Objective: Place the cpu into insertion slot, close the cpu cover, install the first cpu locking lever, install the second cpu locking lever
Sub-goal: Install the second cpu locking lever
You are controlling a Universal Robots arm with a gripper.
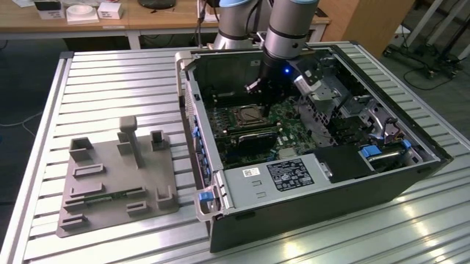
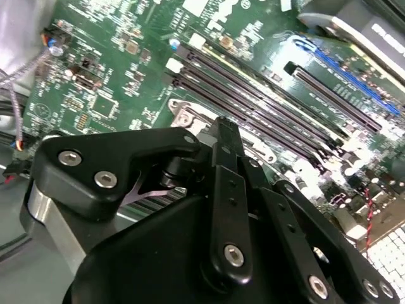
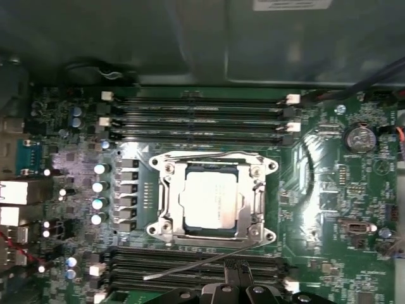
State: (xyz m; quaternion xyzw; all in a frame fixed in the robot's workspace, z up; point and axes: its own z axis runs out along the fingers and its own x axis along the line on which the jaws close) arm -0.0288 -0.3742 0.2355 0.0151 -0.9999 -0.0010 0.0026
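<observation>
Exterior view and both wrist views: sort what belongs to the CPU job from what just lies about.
Belongs to the job:
- cpu, seated in the insertion slot
- cpu cover, lying closed around the chip
- gripper, just beside the socket

Lying about:
- grey fixture tray on the table, at the exterior view's left
- memory slots
- power supply
- coin battery

Arm [image 1: 287, 33] near-vertical, wrist down, hand [image 3: 235, 269] w/ fingers [image 2: 228, 190] pressed together.
</observation>
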